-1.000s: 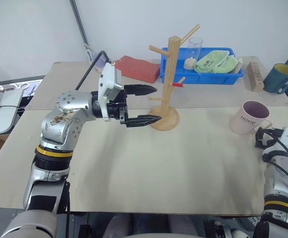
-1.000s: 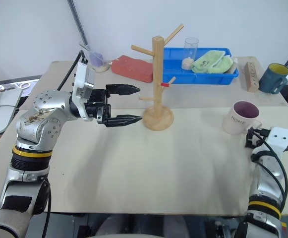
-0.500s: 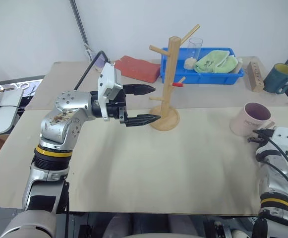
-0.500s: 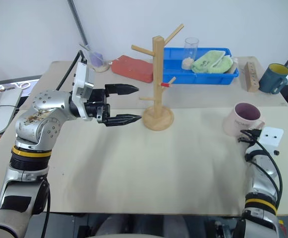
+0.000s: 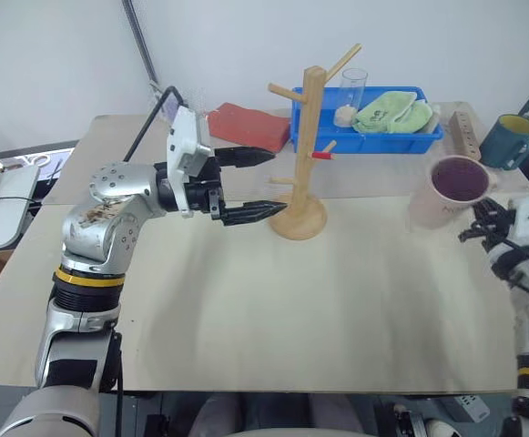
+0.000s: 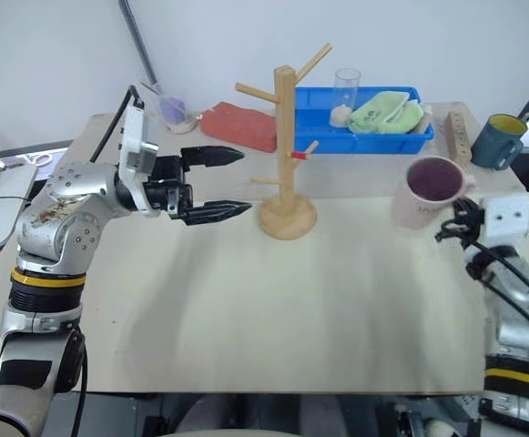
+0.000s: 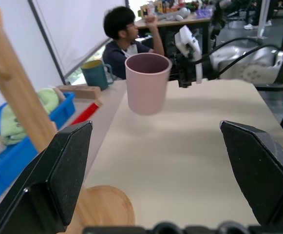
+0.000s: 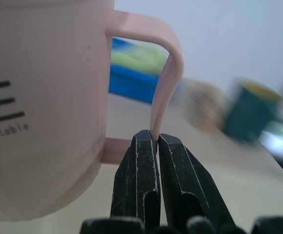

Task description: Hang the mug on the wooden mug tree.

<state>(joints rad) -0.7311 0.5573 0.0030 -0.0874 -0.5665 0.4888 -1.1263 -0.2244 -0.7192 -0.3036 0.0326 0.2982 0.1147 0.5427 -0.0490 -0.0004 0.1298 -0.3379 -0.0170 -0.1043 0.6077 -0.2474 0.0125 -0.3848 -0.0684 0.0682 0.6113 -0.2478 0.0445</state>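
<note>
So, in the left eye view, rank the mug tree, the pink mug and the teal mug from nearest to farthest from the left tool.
1. Wooden mug tree, just beside the left tool.
2. Pink mug, held across the table.
3. Teal mug, far right corner.

Right wrist view: the mug [image 8: 44,112] is running off the frame's edges — its rim, base and most of the lettering are being cut away, leaving only a few letters. Background things are blurring: a dark teal mug [image 8: 248,109] and a blue tray [image 8: 131,80] are reading as soft shapes.

Left wrist view: the wooden mug tree [image 7: 14,97] is being clipped — only part of the post and base is showing. A person [image 7: 124,36] is sitting partly hidden behind the mug.
</note>
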